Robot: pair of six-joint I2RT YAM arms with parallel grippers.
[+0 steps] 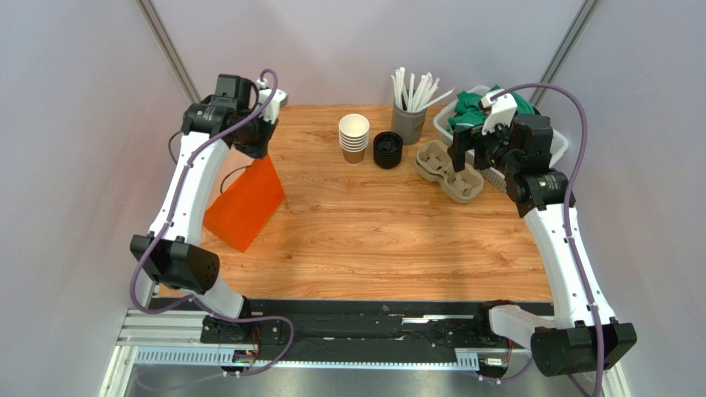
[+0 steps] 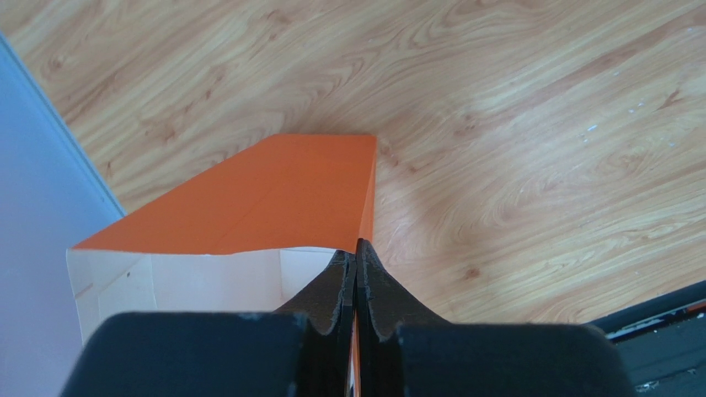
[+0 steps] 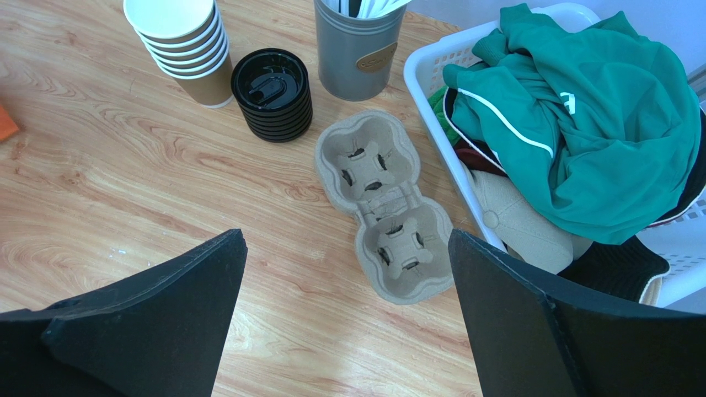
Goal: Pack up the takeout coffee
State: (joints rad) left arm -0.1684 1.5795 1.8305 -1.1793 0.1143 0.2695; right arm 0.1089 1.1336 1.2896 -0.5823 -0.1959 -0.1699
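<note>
The takeout coffee, a single lidded cup, is in none of the views. An orange paper bag (image 1: 246,203), white inside, stands tilted at the table's left. My left gripper (image 1: 253,139) is shut on the bag's top rim; the left wrist view shows its jaws (image 2: 356,248) pinched together on the bag's (image 2: 273,194) right edge, with the mouth open to their left. My right gripper (image 1: 472,153) hangs open and empty above the table at the back right. In the right wrist view it (image 3: 346,236) is beside a pulp cup carrier (image 3: 385,203).
At the back stand a stack of lidless paper cups (image 1: 354,136) (image 3: 178,37), a stack of black lids (image 1: 387,150) (image 3: 272,93), a grey tin of straws (image 1: 408,120) (image 3: 355,50) and the carrier (image 1: 452,171). A white basket (image 1: 442,116) (image 3: 423,74) holds green clothing.
</note>
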